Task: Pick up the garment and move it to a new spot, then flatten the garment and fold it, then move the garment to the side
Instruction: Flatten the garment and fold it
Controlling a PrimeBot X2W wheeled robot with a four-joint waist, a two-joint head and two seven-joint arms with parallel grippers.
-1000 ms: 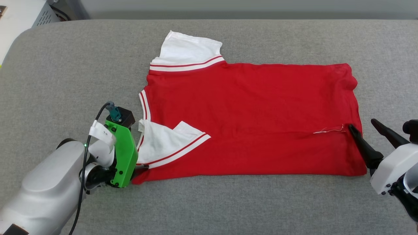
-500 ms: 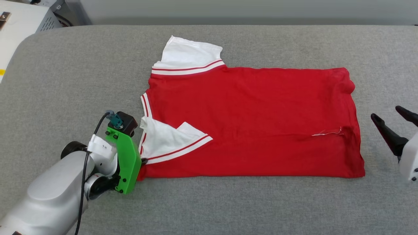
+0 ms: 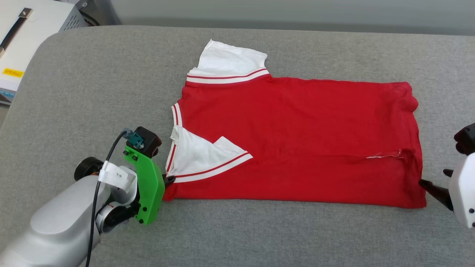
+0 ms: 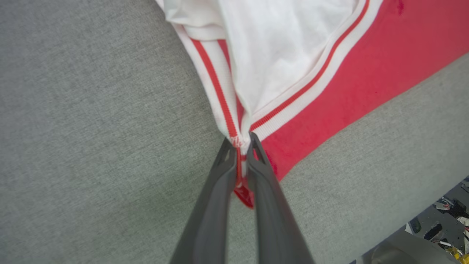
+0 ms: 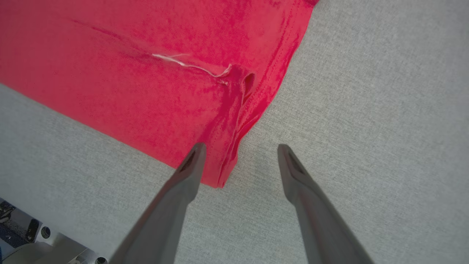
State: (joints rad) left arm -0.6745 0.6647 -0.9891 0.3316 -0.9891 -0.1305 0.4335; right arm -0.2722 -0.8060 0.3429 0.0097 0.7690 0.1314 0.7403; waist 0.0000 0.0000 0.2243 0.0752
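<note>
Garment (image 3: 297,137) flat, left gripper (image 4: 240,141) pinching — right gripper (image 5: 242,146) spread

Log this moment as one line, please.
garment: flat on grey cushion, near sleeve folded in | left hand: shut on its striped corner | right hand: open at hem corner

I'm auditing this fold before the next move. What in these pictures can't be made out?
- Garment underside: every view, pressed flat against the grey cushion.
- Right gripper: in the head view, the right edge cuts off most of it.
- Left gripper: in the head view, its fingers sit mostly behind the green mount.
- Yellow label on the white box: head view, too small to read.
</note>
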